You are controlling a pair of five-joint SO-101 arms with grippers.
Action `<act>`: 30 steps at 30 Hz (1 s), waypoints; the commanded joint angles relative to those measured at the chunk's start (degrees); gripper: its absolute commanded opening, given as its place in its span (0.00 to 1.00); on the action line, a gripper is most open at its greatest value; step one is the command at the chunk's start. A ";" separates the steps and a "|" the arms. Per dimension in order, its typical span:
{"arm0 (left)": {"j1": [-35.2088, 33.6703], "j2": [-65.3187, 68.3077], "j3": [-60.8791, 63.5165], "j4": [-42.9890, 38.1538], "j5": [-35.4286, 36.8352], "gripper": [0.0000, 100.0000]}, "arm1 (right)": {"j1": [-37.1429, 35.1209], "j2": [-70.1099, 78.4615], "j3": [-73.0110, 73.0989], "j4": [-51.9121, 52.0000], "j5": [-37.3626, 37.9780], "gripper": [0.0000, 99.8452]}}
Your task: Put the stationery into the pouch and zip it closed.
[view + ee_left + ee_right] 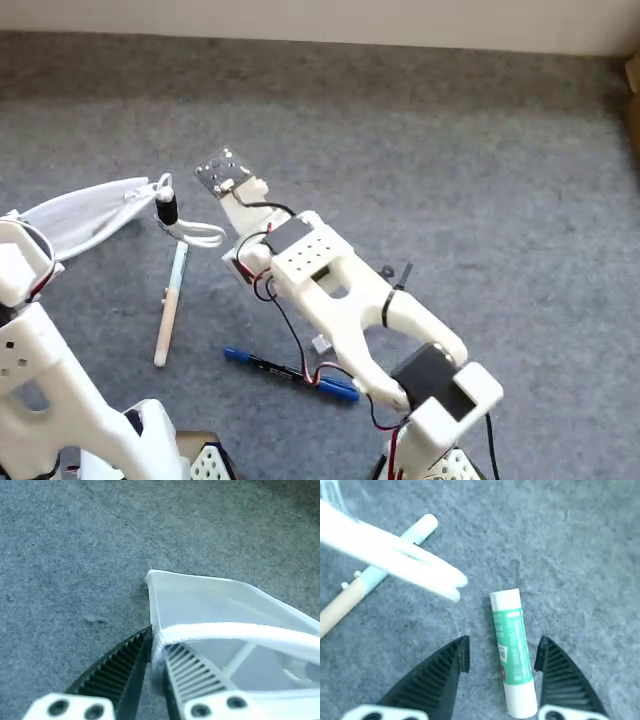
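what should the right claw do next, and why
Probably lower a little and close on the glue stick: the right claw is open and straddles it where it lies on the carpet, and the left claw is shut on the pouch edge.

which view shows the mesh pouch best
The left wrist view: the mesh pouch is close up, its weave and white rim clear, with the left gripper shut on its edge. The high view shows it small, at the left. The right wrist view catches its white strap loop.
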 commanded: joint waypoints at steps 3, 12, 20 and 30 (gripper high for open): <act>-0.40 -0.66 -0.57 -1.93 0.62 0.01 | -0.66 5.05 -8.22 -1.89 0.79 0.21; -0.22 -0.66 -0.48 -1.85 0.62 0.01 | 0.13 14.64 -15.08 -1.98 0.79 0.21; -0.13 -0.66 0.75 -2.81 0.62 0.01 | 2.15 17.80 -15.69 -1.98 0.88 0.10; -0.04 -0.66 1.01 -3.16 0.62 0.01 | 2.33 17.80 -15.25 -1.80 5.89 0.01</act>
